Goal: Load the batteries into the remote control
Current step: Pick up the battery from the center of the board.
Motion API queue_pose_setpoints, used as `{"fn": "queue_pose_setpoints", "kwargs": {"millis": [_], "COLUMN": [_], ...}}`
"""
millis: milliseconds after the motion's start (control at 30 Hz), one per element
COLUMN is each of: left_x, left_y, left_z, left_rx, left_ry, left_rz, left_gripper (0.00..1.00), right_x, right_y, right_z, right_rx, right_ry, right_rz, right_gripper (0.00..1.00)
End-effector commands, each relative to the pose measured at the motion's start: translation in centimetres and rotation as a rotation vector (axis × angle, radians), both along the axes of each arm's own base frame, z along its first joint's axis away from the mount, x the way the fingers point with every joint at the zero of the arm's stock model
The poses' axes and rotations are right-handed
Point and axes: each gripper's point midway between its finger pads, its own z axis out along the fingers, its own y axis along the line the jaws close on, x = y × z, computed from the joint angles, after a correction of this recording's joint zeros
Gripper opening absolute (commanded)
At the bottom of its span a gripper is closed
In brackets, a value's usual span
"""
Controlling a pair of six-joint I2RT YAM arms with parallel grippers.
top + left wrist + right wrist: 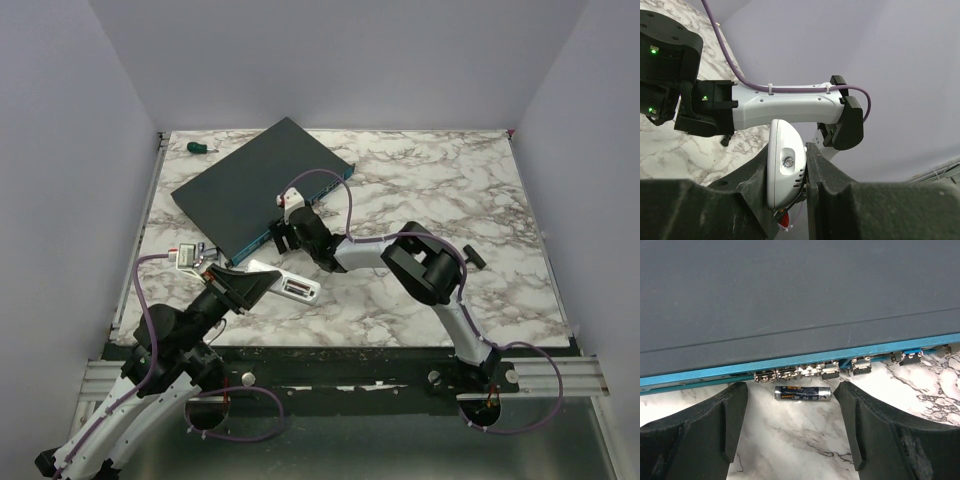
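Observation:
My left gripper [243, 287] is shut on the white remote control [288, 285] and holds it high over the near-left table. In the left wrist view the remote [785, 165] stands on edge, clamped between the fingers [817, 175]. My right gripper [284, 236] is open at the front edge of the dark network box [262, 182]. In the right wrist view one battery [801, 393] lies on the marble just below the box's ports. It sits between my open right gripper's [791, 407] fingertips, touching neither. The battery is hidden in the top view.
The network box [790, 295] fills the far-left table, with its blue port edge right behind the battery. A small grey wrist camera is mounted left of my left gripper. A green-handled screwdriver [200, 147] lies at the far-left corner.

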Motion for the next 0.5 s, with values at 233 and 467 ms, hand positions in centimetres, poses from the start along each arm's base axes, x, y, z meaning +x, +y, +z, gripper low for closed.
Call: {"fn": "queue_pose_setpoints", "kwargs": {"millis": [233, 467], "left_x": [-0.17, -0.16], "left_y": [0.68, 0.71], "left_z": [1.67, 1.63], "left_rx": [-0.024, -0.024], "left_ry": [-0.038, -0.037], "left_rz": [0.022, 0.024], "left_gripper": [0.0, 0.0], "right_x": [0.07, 0.24], "right_y": [-4.24, -4.33], "right_z": [-6.44, -6.46], "right_rx": [-0.17, -0.17], "right_ry": [0.093, 0.092], "right_rz": [-0.011, -0.026], "right_gripper": [0.71, 0.57]}}
